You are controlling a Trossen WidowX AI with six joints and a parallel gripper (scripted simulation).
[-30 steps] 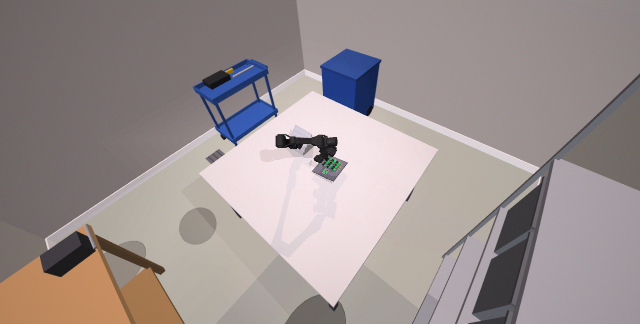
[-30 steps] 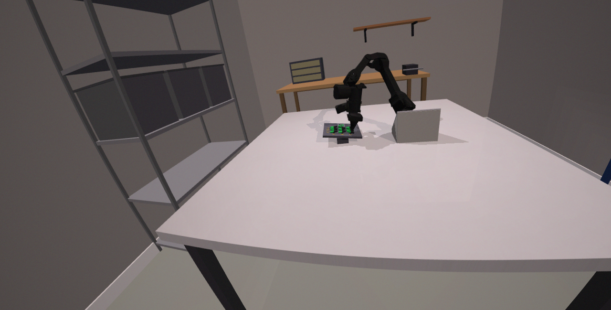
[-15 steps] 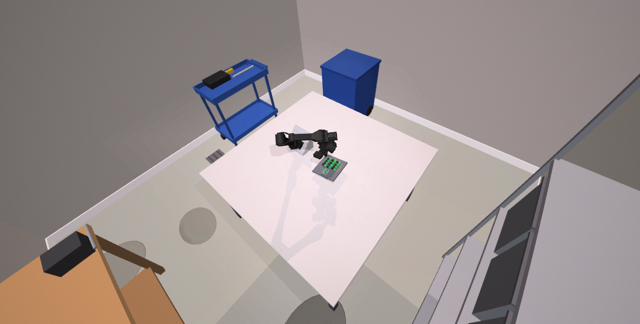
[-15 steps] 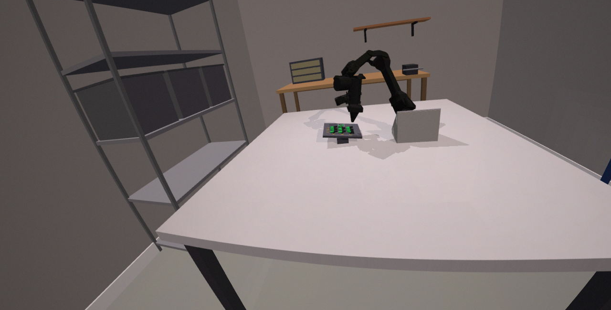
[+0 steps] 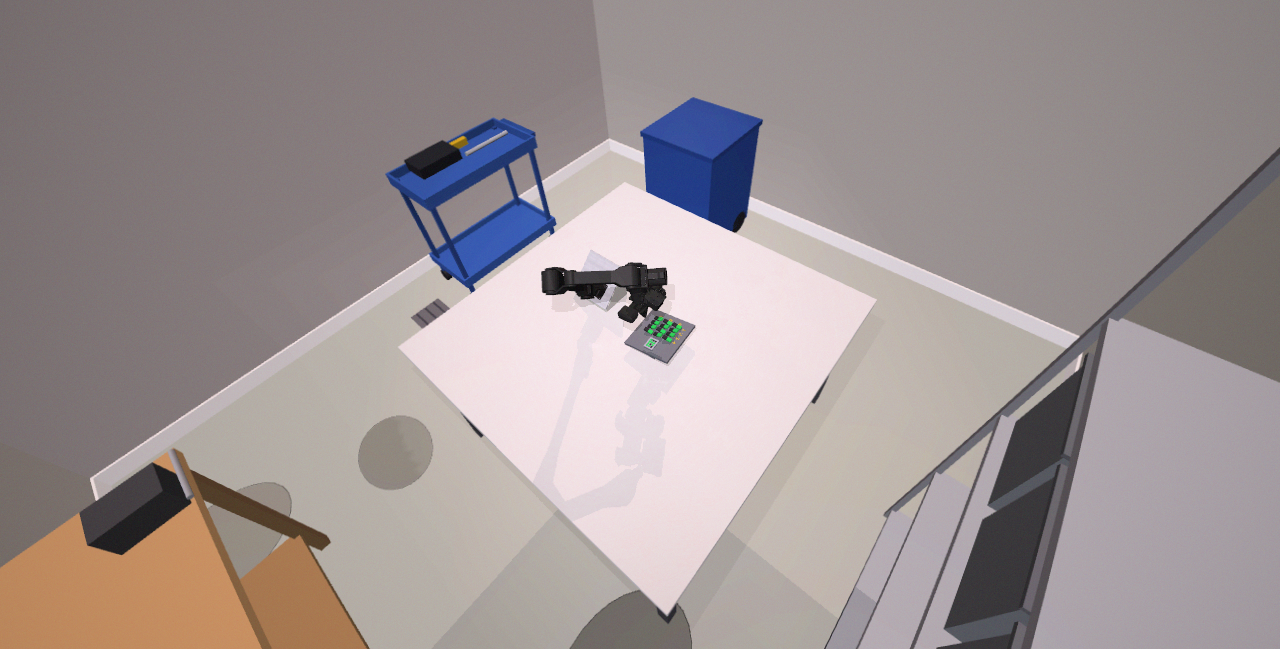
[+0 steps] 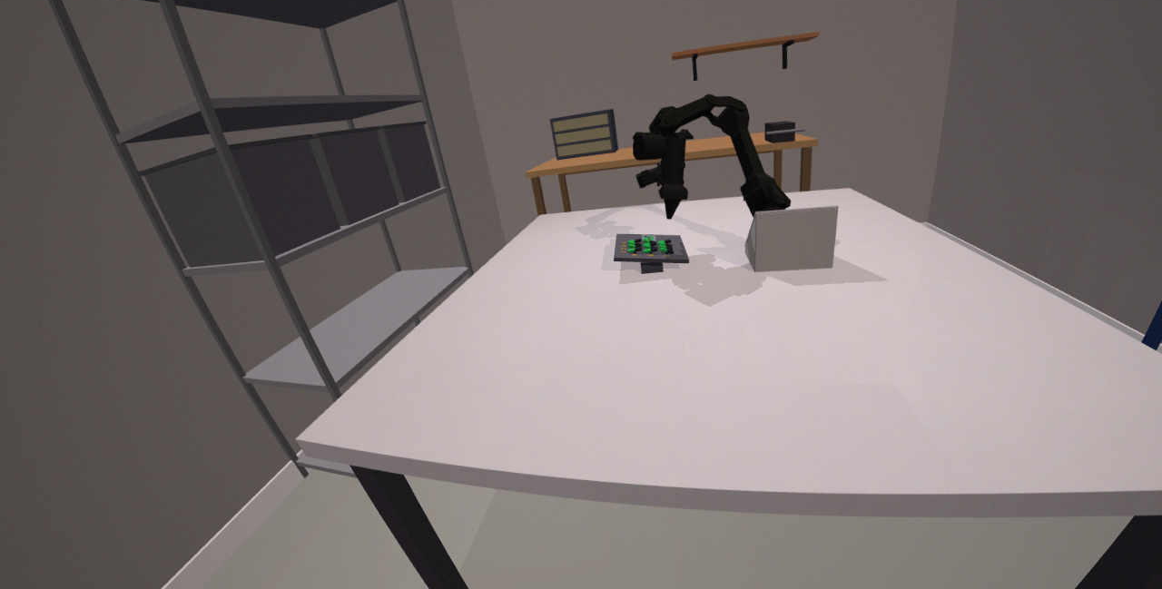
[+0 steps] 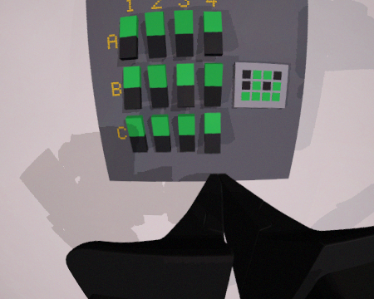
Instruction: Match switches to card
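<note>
My fingers are clenched on nothing, low in the frame, below the panel (image 7: 265,22); I judge holding still, well clear, best.

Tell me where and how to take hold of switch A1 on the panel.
Switch A1 is a short rocker set close beside A2, so there is little to pinch. Probably better to push than grip: come straight down from above with the gripper, jaws shut, onto whichever half stands raised. Which half that is cannot be told from these views.
</note>
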